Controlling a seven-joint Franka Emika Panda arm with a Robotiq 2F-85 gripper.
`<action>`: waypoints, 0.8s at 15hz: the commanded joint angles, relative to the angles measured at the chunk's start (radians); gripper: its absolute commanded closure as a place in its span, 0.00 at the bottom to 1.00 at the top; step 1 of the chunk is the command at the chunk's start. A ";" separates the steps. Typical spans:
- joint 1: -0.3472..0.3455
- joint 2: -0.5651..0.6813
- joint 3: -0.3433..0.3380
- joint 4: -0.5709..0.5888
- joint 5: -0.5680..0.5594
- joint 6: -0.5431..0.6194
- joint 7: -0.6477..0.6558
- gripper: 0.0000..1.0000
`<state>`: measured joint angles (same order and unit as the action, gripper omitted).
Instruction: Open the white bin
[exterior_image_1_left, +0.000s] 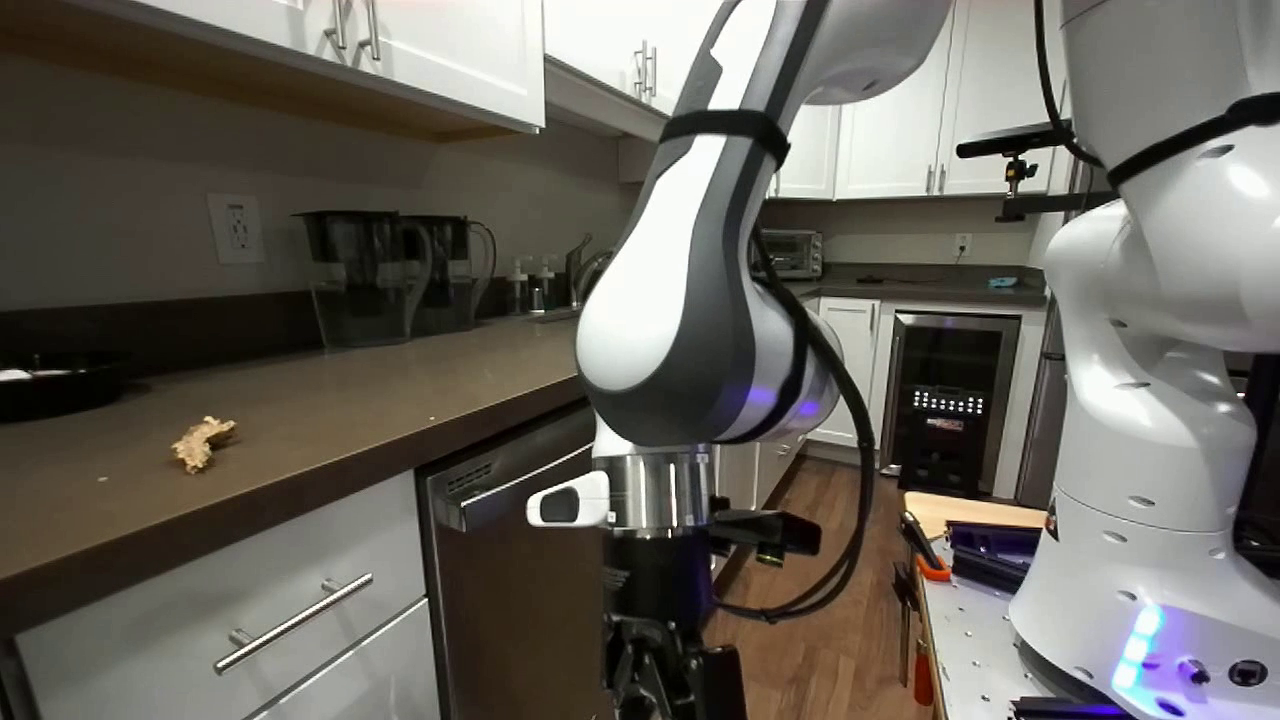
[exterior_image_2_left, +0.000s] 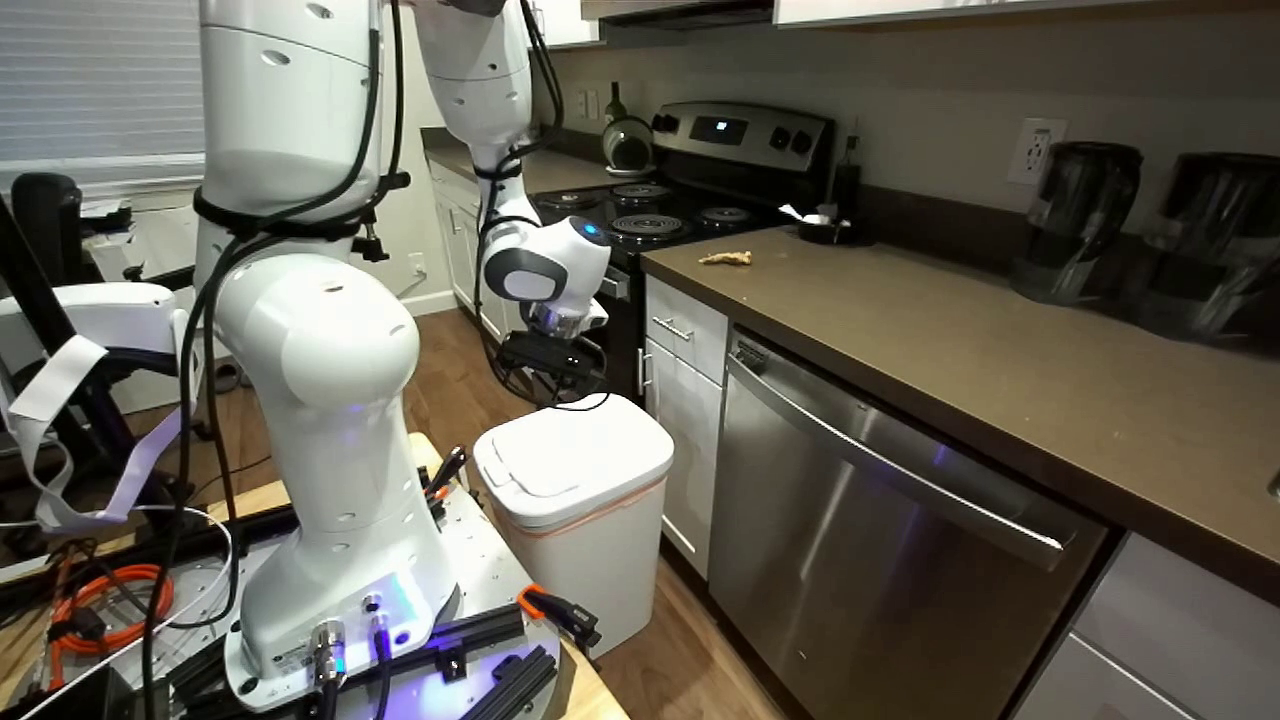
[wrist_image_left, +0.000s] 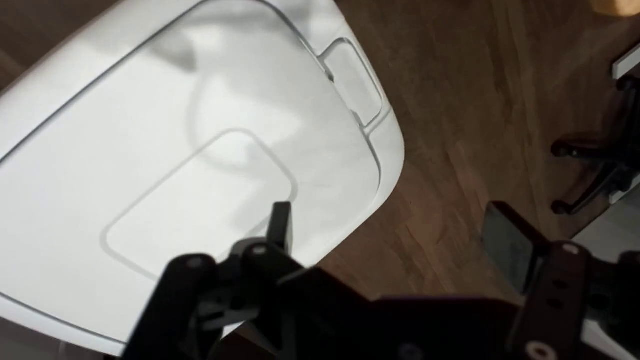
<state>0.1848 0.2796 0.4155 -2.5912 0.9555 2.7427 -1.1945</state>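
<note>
stove display (exterior_image_2_left: 721, 129): unreadable | white bin (exterior_image_2_left: 580, 510): long axis diagonal in wrist view, tab (wrist_image_left: 351, 82) upper-right | gripper (wrist_image_left: 393, 235): spread, above bin edge

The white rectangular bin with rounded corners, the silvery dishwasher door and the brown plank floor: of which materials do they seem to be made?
White rectangular bin: probably smooth plastic, slightly glossy; its lid shows soft reflections.
Silvery dishwasher door: likely brushed stainless steel, judging by metallic sheen and streaked highlights.
Brown plank floor: visible grain suggests wood, perhaps laminate; I cannot tell which.
</note>
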 joint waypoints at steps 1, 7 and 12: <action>-0.015 0.004 0.078 -0.027 0.166 0.072 -0.171 0.33; 0.015 0.081 0.167 -0.046 0.341 0.059 -0.366 0.58; 0.069 0.239 0.179 -0.018 0.317 0.068 -0.410 0.64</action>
<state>0.2361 0.4236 0.5838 -2.6352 1.2561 2.7838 -1.5321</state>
